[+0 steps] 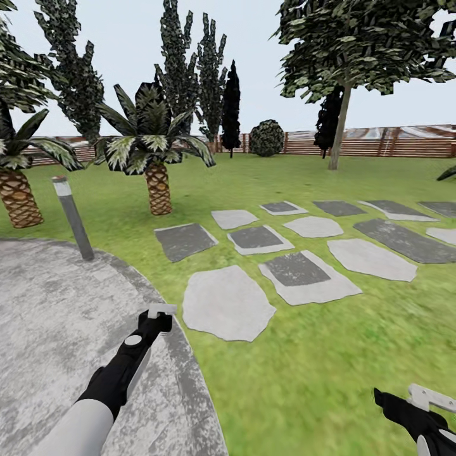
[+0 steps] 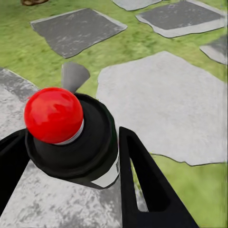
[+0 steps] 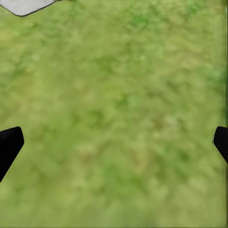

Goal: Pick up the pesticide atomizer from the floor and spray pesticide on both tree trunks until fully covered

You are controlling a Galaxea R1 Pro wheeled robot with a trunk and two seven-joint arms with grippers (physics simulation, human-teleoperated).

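Observation:
The pesticide atomizer [image 2: 52, 114], a black can with a round red top and a grey nozzle, sits between the black fingers of my left gripper [image 2: 71, 137], which is shut on it. In the head view the left gripper [image 1: 158, 318] hovers over the edge of a grey stone patio [image 1: 57, 316]. My right gripper [image 1: 405, 400] hangs low at the right over grass, and its fingers [image 3: 10, 145] stand wide apart with nothing between them. Far back on the right, by the fence, stands a tree [image 1: 341, 123] with a bare grey-brown trunk and a blocky green crown.
Grey stepping stones [image 1: 228, 303] cross the lawn ahead. Two short palms [image 1: 157, 183] and a grey bollard lamp [image 1: 73, 218] stand at the left. Dark narrow conifers [image 1: 180, 69], a round shrub [image 1: 266, 138] and a brown slat fence [image 1: 392, 142] line the back.

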